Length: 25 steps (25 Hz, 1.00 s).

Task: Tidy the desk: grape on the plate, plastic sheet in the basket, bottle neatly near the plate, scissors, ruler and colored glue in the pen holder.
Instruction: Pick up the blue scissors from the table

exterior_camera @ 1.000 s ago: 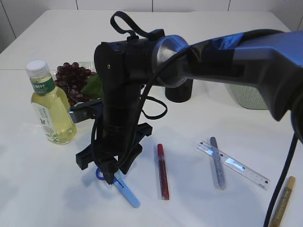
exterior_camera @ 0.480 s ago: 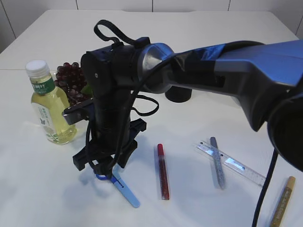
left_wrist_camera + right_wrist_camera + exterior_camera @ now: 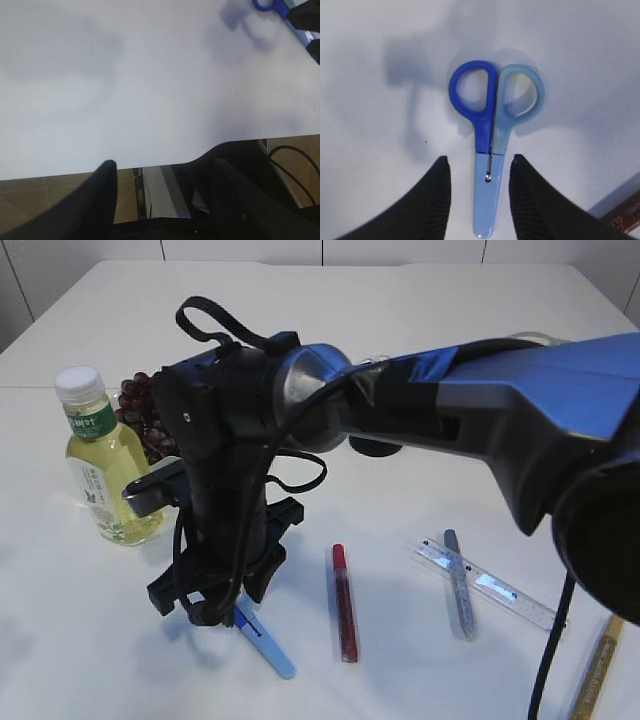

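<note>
The scissors (image 3: 492,125) lie flat on the white table, with one dark blue handle, one pale blue handle and a light blue blade sheath (image 3: 266,645). My right gripper (image 3: 480,159) hangs open just above them, a finger on each side of the sheath, touching nothing; it also shows in the exterior view (image 3: 212,608). The left gripper (image 3: 162,167) is open and empty above the table's near edge. The bottle (image 3: 100,475) stands at the left, with the grape (image 3: 140,410) behind it. A red glue (image 3: 343,600), a grey glue (image 3: 458,582) and the ruler (image 3: 492,586) lie to the right. My arm hides the plate, plastic sheet and basket.
A gold glue stick (image 3: 595,680) lies at the front right corner. The base of the black pen holder (image 3: 375,447) shows under the right arm, which spans the middle of the table. The table's near edge (image 3: 150,167) runs below the left gripper.
The right arm has tilted left, but its gripper has barely moved. Its gripper now covers the scissors' handles in the exterior view. The jaws have kept the same width.
</note>
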Each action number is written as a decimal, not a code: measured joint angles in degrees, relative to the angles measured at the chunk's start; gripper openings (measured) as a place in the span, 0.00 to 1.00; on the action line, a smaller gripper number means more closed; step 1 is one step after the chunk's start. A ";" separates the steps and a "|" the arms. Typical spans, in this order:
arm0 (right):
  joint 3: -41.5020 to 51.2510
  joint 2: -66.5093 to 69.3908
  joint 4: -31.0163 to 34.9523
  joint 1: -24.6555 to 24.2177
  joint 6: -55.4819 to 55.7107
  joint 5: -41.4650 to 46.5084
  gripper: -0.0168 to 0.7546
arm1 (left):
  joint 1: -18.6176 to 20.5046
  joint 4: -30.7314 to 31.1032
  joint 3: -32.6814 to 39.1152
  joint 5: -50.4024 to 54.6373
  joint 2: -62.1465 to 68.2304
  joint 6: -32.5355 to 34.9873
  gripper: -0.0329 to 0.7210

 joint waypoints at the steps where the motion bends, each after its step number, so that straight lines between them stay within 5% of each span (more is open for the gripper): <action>1: 0.00 0.22 -0.09 0.11 0.05 0.00 0.44 | 0.00 0.00 0.00 0.00 0.00 0.00 0.62; 25: -0.10 3.58 -0.83 0.21 2.93 0.00 0.44 | 0.00 0.45 0.00 0.04 0.00 0.67 0.62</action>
